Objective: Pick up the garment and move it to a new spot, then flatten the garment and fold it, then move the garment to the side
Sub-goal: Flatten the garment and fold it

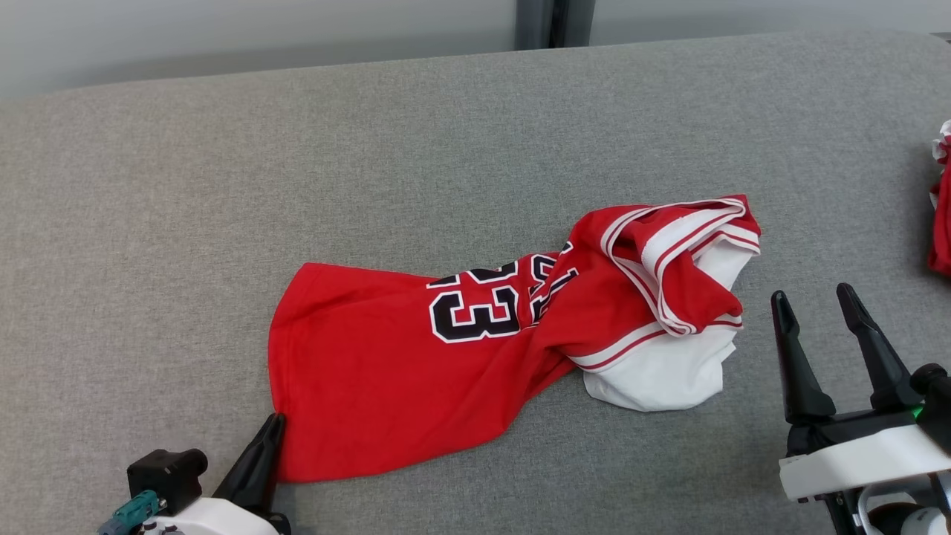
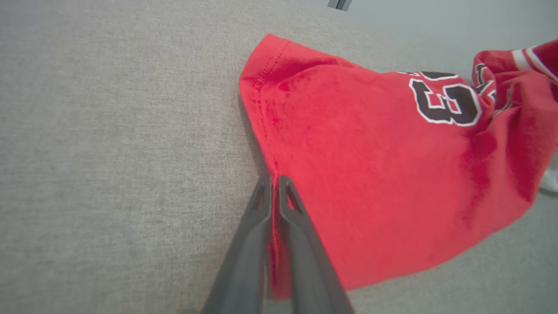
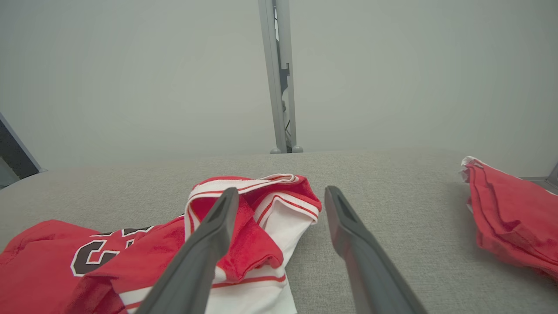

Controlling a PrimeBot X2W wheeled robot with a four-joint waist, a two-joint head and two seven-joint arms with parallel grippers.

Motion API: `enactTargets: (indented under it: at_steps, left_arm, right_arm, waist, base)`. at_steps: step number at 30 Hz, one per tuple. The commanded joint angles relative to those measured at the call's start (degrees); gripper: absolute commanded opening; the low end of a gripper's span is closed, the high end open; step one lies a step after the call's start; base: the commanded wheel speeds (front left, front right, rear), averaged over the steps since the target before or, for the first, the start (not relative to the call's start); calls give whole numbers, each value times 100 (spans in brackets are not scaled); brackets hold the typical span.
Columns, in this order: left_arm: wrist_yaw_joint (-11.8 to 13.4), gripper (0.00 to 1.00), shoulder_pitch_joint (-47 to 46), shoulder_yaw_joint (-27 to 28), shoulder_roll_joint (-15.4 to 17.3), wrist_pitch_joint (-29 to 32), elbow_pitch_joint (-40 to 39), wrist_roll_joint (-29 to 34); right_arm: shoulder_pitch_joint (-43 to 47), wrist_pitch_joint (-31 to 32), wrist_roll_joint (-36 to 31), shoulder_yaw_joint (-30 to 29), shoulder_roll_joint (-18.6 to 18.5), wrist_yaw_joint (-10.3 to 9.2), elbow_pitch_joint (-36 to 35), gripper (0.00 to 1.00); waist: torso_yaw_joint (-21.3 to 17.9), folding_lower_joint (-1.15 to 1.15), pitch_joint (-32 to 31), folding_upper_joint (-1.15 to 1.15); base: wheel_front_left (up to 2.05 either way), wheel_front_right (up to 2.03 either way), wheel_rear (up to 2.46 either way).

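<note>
A red jersey with black number 23 and white-striped trim lies crumpled on the grey cushion, its white inside showing at the right end. My left gripper sits at the lower left, shut on the jersey's hem corner; the left wrist view shows red cloth pinched between the closed fingers. My right gripper stands open just right of the bunched white end, touching nothing. In the right wrist view the bunched collar end lies ahead and left of the spread fingers.
A second red garment lies at the cushion's right edge, also seen as a red garment in the right wrist view. A grey wall with a metal post stands behind the cushion.
</note>
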Motion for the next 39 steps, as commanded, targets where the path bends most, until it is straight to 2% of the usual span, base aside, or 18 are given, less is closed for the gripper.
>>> enactTargets:
  at_steps: [1,6,11,15,17,20,23,27,30,32,34,39]
  left_arm:
    - [-37,0,-128,13,20,-49,-23,1]
    - [-67,0,-227,-9,84,-150,-229,114]
    - [95,0,-223,28,264,-88,-985,257]
    - [284,0,-9,100,480,220,-1969,262]
    - [492,0,130,228,689,518,-2701,289]
    - [717,0,236,401,832,734,-3286,310]
    - [852,0,190,481,899,902,-3504,304]
    - [873,0,-129,508,794,1030,-3296,154]
    - [846,0,-440,596,747,1052,-2813,40]
    - [758,0,-693,648,628,1029,-2420,-167]
    - [666,0,-967,721,708,1012,-1898,-185]
    - [368,0,-1646,835,535,849,-631,-496]
  right_arm:
    - [-49,-61,43,-57,-18,-2,11,100]
    - [-39,-99,38,-160,-18,-2,28,100]
    - [31,-94,14,-327,-19,-2,-48,100]
    - [63,-61,-7,-456,-19,-2,-124,100]
    - [58,-46,-10,-499,-18,-2,-192,100]
    - [16,-38,-6,-498,-19,-2,-246,100]
    - [-46,-67,51,-489,-18,-2,-255,100]
    - [-168,-101,102,-398,-19,-2,-234,100]
    - [-265,-132,129,-298,-18,-2,-200,100]
    - [-323,-160,163,-264,-18,-2,-177,100]
    - [-374,-185,190,-230,-18,-2,-147,100]
    - [-494,-321,263,-157,-17,-1,-15,100]
  waist:
    - [17,0,6,0]
    - [91,0,0,0]
    - [234,0,-68,0]
    - [324,0,-89,0]
    - [368,0,-64,0]
    - [360,0,-7,0]
    - [290,0,76,0]
    - [76,0,228,0]
    - [-140,0,355,0]
    - [-274,0,458,0]
    - [-398,0,570,0]
    - [-624,0,789,0]
  base:
    - [0,0,0]
    - [0,0,0]
    - [0,0,0]
    - [0,0,0]
    - [0,0,0]
    - [0,0,0]
    - [0,0,0]
    - [0,0,0]
    - [0,0,0]
    - [0,0,0]
    - [0,0,0]
    - [0,0,0]
